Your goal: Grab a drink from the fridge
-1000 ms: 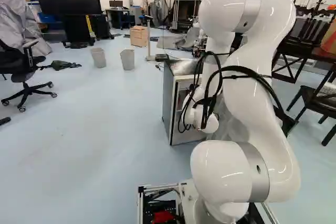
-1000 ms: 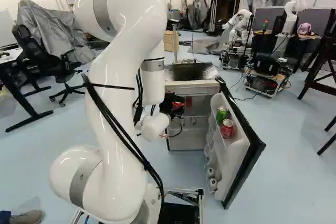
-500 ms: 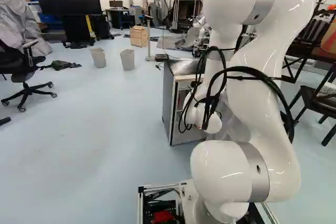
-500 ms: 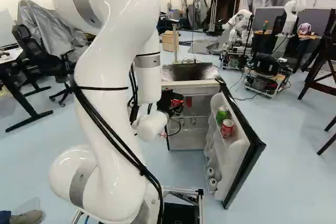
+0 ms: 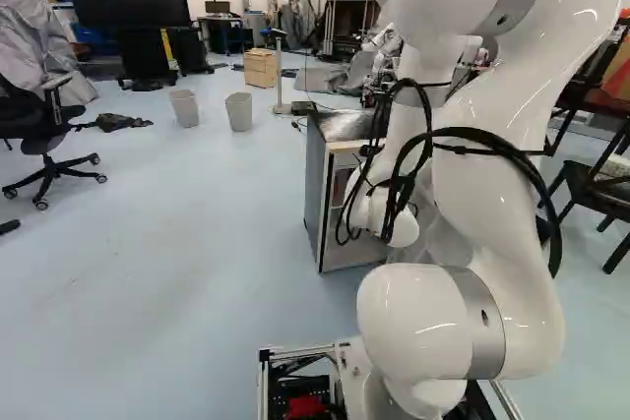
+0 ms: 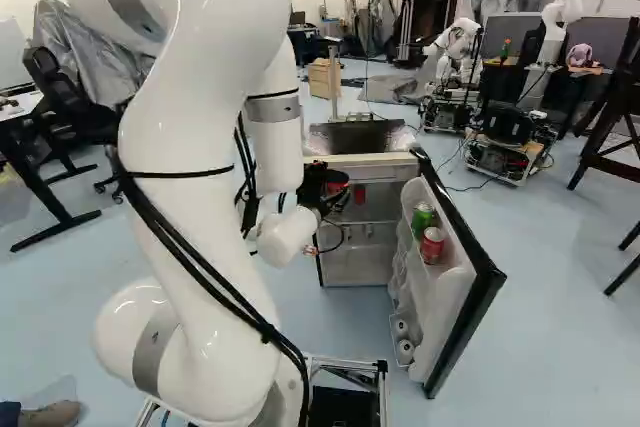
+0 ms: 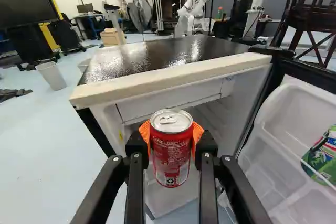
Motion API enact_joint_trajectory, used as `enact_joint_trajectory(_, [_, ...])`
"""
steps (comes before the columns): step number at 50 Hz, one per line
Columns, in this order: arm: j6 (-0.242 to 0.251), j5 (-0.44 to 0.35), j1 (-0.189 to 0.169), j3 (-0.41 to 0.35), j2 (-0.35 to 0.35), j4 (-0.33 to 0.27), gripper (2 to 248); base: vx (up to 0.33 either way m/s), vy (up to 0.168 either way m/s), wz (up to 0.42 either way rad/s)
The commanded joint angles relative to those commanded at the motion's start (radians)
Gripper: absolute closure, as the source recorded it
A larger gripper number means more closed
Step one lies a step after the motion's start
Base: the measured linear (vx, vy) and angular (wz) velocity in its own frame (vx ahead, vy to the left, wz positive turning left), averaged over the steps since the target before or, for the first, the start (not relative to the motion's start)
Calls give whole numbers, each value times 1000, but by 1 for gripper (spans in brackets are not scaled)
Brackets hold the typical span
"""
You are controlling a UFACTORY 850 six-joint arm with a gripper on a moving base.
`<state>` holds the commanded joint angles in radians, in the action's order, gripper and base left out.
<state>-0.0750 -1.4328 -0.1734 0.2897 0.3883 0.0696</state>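
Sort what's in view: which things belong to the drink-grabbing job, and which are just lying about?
Job:
- red metal drink can, gripped by the black two-fingered tool
- black-topped fridge, its door open

Lying about:
- green metal can, door shelf
- two grey wastebaskets
- black wheeled office chair
- pale wooden box

Fridge mouth [image 7: 215, 114] is open ahead of the gripper [image 6: 358, 194], capped by the top's pale front edge [image 7: 173, 78], white inner panel [image 7: 144, 97] just under that. Right base view: open door [image 6: 470, 277] walls off the right, bins jutting inward. Passable: between door and arm, and over floor [image 5: 167, 253] left of the fridge.
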Motion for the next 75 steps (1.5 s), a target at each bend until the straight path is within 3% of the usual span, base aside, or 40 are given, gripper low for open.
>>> enact_joint_trajectory(75, [0,109,3,-26,-224,0,154,0,0,0])
